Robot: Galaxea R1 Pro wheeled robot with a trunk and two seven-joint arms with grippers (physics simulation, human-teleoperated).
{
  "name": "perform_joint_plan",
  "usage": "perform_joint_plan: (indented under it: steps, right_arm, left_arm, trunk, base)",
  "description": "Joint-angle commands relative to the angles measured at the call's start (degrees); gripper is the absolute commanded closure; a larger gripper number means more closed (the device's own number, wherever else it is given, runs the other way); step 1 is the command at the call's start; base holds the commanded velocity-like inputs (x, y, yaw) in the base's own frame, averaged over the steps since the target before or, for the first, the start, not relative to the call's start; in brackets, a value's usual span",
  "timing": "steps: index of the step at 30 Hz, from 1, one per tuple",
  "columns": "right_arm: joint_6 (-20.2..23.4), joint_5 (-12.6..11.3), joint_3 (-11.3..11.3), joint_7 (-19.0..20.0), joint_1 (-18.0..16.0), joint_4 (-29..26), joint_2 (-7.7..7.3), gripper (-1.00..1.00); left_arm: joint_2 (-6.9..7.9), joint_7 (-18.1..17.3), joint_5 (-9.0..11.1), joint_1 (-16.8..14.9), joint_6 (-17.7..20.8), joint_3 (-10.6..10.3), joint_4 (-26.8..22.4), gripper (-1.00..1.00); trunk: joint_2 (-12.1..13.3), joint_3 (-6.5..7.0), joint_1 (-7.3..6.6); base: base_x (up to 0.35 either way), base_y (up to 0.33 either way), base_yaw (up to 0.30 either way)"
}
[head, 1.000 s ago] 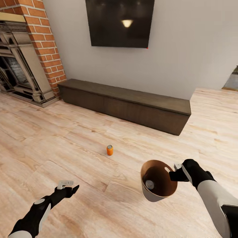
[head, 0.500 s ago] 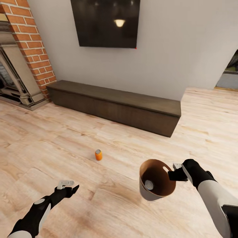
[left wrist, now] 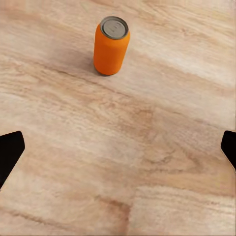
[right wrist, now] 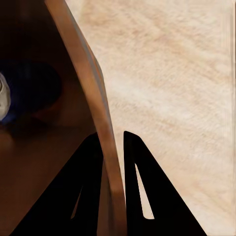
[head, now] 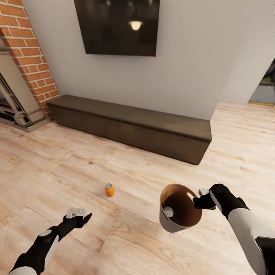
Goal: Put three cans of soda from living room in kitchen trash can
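1. The tash can is held clear of the wooden floor by the right gripper, whose two fingers are pinched on the bucket's rim, one inside the wall and one outside. The bucket is tilted with its brown mouth turned up and away from the gripper, apparently so that cans can be dropped in as they are collected.
2. The left gripper is held low with nothing between its jaws, which are spread wide; in the left wrist view the orange can is framed ahead of and between the dark fingertips, well apart from them, which suggests a line-up for a pickup.
3. One orange can is counted standing upright on the floor, ahead of the left gripper.
4. One can with a silvery top is counted inside the bucket; whether others lie beneath it cannot be told.
5. One bucket, one dark low cabinet and one wall TV are counted.
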Motion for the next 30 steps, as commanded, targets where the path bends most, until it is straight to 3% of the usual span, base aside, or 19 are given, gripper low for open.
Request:
perform_joint_plan:
  steps: [1,10,15,18,30]
  right_arm:
    - [0.22,-0.99,-0.13,0.24,-0.03,0.0,0.0,1.0]
    - [0.31,-1.03,-0.16,-0.06,0.29,0.42,-0.26,1.0]
    - [0.04,-1.07,-0.38,-0.14,3.04,0.58,-0.68,1.0]
    - [-0.11,-1.18,-0.27,0.06,5.73,0.05,-0.7,1.0]
    - [-0.16,-1.07,-0.22,0.15,6.71,-0.36,-0.92,1.0]
  left_arm:
    - [0.0,-0.03,0.01,0.0,-0.02,0.0,0.0,-1.0]
    - [0.0,-0.08,0.0,0.0,-0.08,0.0,0.0,-1.0]
    - [-0.07,-0.05,0.04,0.0,-0.14,0.0,0.05,-1.0]
    - [-0.08,-0.06,0.27,0.0,-0.17,0.0,0.02,-1.0]
    - [-0.06,-0.13,0.28,0.0,-0.07,0.0,0.04,-1.0]
  trunk:
    - [0.0,-0.03,0.0]
    - [0.0,-0.45,0.0]
    - [0.0,-0.76,0.0]
    - [0.0,-0.86,0.0]
    - [0.0,-0.91,0.0]
  base:
    - [0.324,0.0,-0.159]
    - [0.324,0.0,-0.188]
    - [0.312,0.0,-0.145]
    - [0.128,0.0,-0.047]
    - [0.246,0.0,-0.007]
